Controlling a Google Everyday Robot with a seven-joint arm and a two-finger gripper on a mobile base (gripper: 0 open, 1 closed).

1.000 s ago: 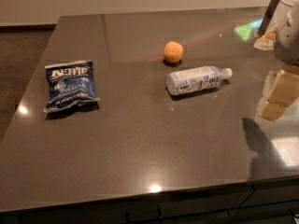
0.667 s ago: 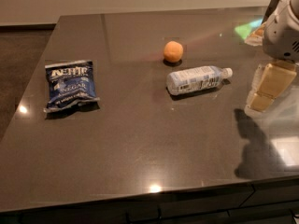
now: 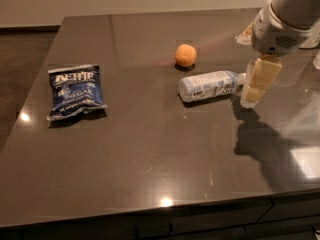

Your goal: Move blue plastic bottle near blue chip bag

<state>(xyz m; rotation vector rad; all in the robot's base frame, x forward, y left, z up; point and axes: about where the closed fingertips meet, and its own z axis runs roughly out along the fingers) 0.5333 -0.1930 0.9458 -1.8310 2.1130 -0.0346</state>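
Leftward went your gripper (image 3: 251, 98) over the past second, crossing the right side of the table (image 3: 150, 154) until it hung at the cap end of the blue plastic bottle (image 3: 210, 85); the bottle, the blue chip bag (image 3: 75, 90) and the orange ball (image 3: 185, 55) had kept their places.

You had a dark, glossy table filling most of the view, with bright spots of reflected light near its front edge and its left edge; your arm (image 3: 282, 19), pale grey and bulky, came in from the upper right corner and threw a broad shadow (image 3: 260, 139) on the tabletop in front of the gripper.

You had the blue chip bag lying flat near the left edge, white lettering up, well apart from everything else; the blue plastic bottle lay on its side right of centre, its label facing up, its base toward the bag and its cap toward the right, so nearly the whole middle of the table lay between bottle and bag.

Your gripper pointed down, cream-coloured, just beside the cap; whether it touched the cap, and whether it was parted or closed, you could not have told from this view; it gripped nothing that showed.

You had the orange ball resting just behind the bottle's base end, near it but apart.
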